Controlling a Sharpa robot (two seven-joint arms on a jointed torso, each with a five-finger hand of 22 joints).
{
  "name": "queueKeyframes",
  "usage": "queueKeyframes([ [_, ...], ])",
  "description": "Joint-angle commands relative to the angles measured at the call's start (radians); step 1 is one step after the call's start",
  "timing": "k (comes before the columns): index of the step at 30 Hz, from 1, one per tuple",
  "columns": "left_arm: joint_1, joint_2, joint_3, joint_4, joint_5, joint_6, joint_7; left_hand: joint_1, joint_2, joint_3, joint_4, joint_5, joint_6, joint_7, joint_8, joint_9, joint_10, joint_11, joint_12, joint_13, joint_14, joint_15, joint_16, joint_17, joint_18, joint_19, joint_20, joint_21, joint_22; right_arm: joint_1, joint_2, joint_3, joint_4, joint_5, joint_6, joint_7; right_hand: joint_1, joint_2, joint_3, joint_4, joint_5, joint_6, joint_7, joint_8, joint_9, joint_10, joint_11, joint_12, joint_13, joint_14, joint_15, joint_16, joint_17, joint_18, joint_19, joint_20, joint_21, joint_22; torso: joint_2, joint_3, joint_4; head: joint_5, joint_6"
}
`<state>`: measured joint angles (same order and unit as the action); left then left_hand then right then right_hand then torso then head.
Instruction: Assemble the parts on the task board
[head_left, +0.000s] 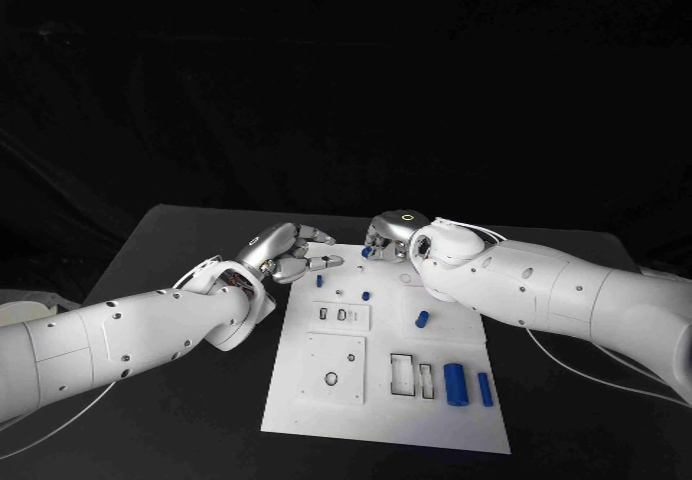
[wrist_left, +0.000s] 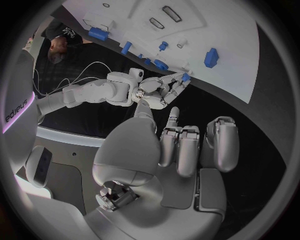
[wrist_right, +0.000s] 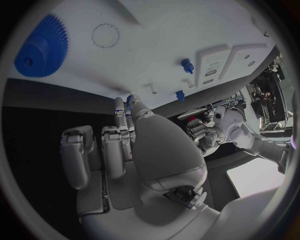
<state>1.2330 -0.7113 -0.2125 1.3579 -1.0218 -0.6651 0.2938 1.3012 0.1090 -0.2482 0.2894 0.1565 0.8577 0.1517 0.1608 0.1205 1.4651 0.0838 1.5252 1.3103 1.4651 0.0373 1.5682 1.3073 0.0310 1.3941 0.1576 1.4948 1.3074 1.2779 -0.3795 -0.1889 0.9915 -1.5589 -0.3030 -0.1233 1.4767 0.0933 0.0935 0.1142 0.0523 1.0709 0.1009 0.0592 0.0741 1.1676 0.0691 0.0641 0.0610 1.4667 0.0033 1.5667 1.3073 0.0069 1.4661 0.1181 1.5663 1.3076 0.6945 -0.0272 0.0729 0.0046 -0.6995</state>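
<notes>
White board (head_left: 375, 420) lies in the middle of the black table (head_left: 173, 240), and most of the work looks undone: its recesses and holes show bare, with the blue pieces loose around them.

At the left, the left hand (head_left: 289, 255) hovers over the table just off the board's far left corner. Its fingers are loosely bent and apart, with nothing in them.

On the board, from left to right, there is a small peg (head_left: 319, 281) near the far left edge, a second small peg (head_left: 368, 295) and a stubby piece (head_left: 421, 319). Nearer the robot lie a thick cylinder (head_left: 454, 383) and a thinner one (head_left: 485, 388) just beside it. These two lie next to two empty rectangular slots (head_left: 415, 376). I cannot tell whether the small pegs are already seated or only standing loose.

At the right, the right hand (head_left: 392, 235) is over the board's far edge. It pinches a tiny blue piece (wrist_left: 185, 77) at its fingertips, the other fingers bent close by. I judge that it is about to place this piece.

The right wrist view also shows a blue gear (wrist_right: 40, 47) lying on the board beside an empty toothed circle.

The count is one board, two hands, five loose blue pieces in the head view, one gear, and one piece held.
</notes>
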Motion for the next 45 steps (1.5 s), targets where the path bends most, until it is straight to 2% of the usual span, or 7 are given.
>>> queueKeyframes([
  [1, 0.002, -0.001, 0.001, 0.005, -0.006, -0.007, 0.003, 0.008, 0.004, -0.004, 0.001, 0.006, -0.006, 0.001, 0.002, 0.000, 0.043, 0.000, -0.003, 0.152, 0.106, 0.004, 0.003, 0.263, 0.010, -0.006, -0.002, -0.004, 0.118, -0.001, 0.003, -0.001, -0.003, -0.014, 0.025, -0.006, 0.001, -0.009, 0.006, 0.000, 0.004, -0.008, -0.003, 0.004, -0.002, -0.007, -0.002, -0.004, -0.001, 0.104, -0.008, 0.004, 0.264, -0.007, 0.105, -0.008, 0.004, 0.263, 0.000, -0.0002, 0.0001, 0.002, -0.002],
  [14, 0.003, 0.000, 0.001, 0.008, -0.006, -0.008, 0.003, 0.009, 0.005, -0.003, 0.001, 0.006, -0.006, 0.001, 0.002, 0.000, 0.043, 0.000, -0.003, 0.152, 0.106, 0.004, 0.003, 0.263, 0.010, -0.005, -0.002, -0.004, 0.118, -0.004, 0.014, -0.001, -0.010, -0.015, 0.033, -0.014, -0.006, -0.027, 0.015, 0.014, 0.003, -0.064, -0.001, 0.000, -0.010, -0.030, 0.004, -0.004, -0.001, 0.104, -0.007, 0.004, 0.264, -0.007, 0.105, -0.009, 0.004, 0.263, 0.000, -0.0008, 0.0003, 0.002, -0.002],
  [22, 0.004, 0.000, 0.001, 0.006, -0.006, -0.008, 0.001, 0.009, 0.005, -0.003, 0.001, 0.006, -0.006, 0.001, 0.002, 0.000, 0.043, 0.000, -0.003, 0.152, 0.106, 0.004, 0.003, 0.263, 0.010, -0.005, -0.002, -0.004, 0.118, -0.006, 0.009, -0.001, 0.001, -0.014, 0.022, -0.038, -0.050, -0.089, -0.011, 0.026, -0.001, -0.486, -0.023, -0.011, -0.023, -0.125, 0.055, -0.004, 0.000, 0.104, 0.052, 0.004, 0.264, -0.007, 0.105, 0.034, 0.004, 0.263, -0.001, -0.0009, 0.0004, 0.001, -0.001],
  [25, 0.004, 0.002, 0.001, 0.002, -0.006, -0.008, 0.002, 0.009, 0.005, -0.003, 0.001, 0.006, -0.006, 0.001, 0.002, 0.000, 0.043, 0.000, -0.003, 0.152, 0.106, 0.004, 0.003, 0.263, 0.010, -0.005, -0.002, -0.004, 0.118, -0.006, 0.000, -0.001, 0.013, -0.012, -0.002, -0.046, -0.066, -0.097, -0.023, 0.026, -0.003, -0.538, -0.025, -0.011, -0.023, -0.151, 0.058, -0.004, 0.001, 0.104, 0.050, 0.004, 0.264, -0.007, 0.105, 0.040, 0.004, 0.263, -0.002, -0.0007, -0.0001, 0.001, -0.003],
  [30, 0.004, 0.007, 0.001, -0.007, -0.006, -0.008, 0.004, 0.010, 0.007, -0.003, 0.001, 0.006, -0.006, 0.001, 0.003, 0.000, 0.043, 0.000, -0.004, 0.151, 0.106, 0.004, 0.003, 0.263, 0.010, -0.007, -0.002, -0.004, 0.117, -0.004, -0.043, -0.001, 0.070, 0.041, -0.066, -0.042, -0.086, -0.100, -0.036, 0.030, -0.004, -0.504, -0.019, -0.001, -0.015, -0.163, 0.046, 0.000, 0.004, 0.104, 0.033, 0.004, 0.264, -0.007, 0.105, 0.033, 0.004, 0.263, -0.003, 0.0002, -0.0012, 0.002, 0.001],
  [34, 0.003, 0.013, 0.001, -0.019, -0.006, -0.009, 0.009, 0.011, 0.007, -0.003, 0.001, 0.006, -0.006, 0.001, 0.003, 0.000, 0.041, 0.000, -0.005, 0.149, 0.106, 0.004, 0.003, 0.263, 0.011, -0.010, -0.002, -0.006, 0.114, 0.010, -0.114, -0.001, 0.158, 0.145, -0.118, -0.025, -0.087, -0.082, -0.034, 0.030, -0.003, -0.268, 0.028, 0.071, 0.028, -0.098, 0.034, 0.034, 0.021, 0.104, 0.028, 0.004, 0.264, -0.007, 0.105, 0.025, 0.004, 0.263, -0.007, 0.0014, -0.0023, 0.000, 0.002],
  [45, -0.003, 0.037, -0.001, -0.058, -0.005, -0.013, 0.030, 0.020, 0.011, -0.005, 0.000, 0.009, -0.001, -0.001, 0.008, 0.002, 0.061, -0.002, 0.011, 0.181, 0.106, 0.002, 0.003, 0.263, 0.010, -0.006, -0.003, -0.005, 0.118, 0.057, -0.335, -0.001, 0.370, 0.403, -0.230, 0.075, -0.094, -0.073, -0.044, 0.041, 0.000, -0.225, 0.034, 0.077, 0.056, 0.018, -0.004, 0.219, 0.142, 0.104, 0.004, 0.004, 0.264, -0.007, 0.105, 0.003, 0.004, 0.263, -0.023, 0.0048, -0.0111, -0.019, 0.003],
])
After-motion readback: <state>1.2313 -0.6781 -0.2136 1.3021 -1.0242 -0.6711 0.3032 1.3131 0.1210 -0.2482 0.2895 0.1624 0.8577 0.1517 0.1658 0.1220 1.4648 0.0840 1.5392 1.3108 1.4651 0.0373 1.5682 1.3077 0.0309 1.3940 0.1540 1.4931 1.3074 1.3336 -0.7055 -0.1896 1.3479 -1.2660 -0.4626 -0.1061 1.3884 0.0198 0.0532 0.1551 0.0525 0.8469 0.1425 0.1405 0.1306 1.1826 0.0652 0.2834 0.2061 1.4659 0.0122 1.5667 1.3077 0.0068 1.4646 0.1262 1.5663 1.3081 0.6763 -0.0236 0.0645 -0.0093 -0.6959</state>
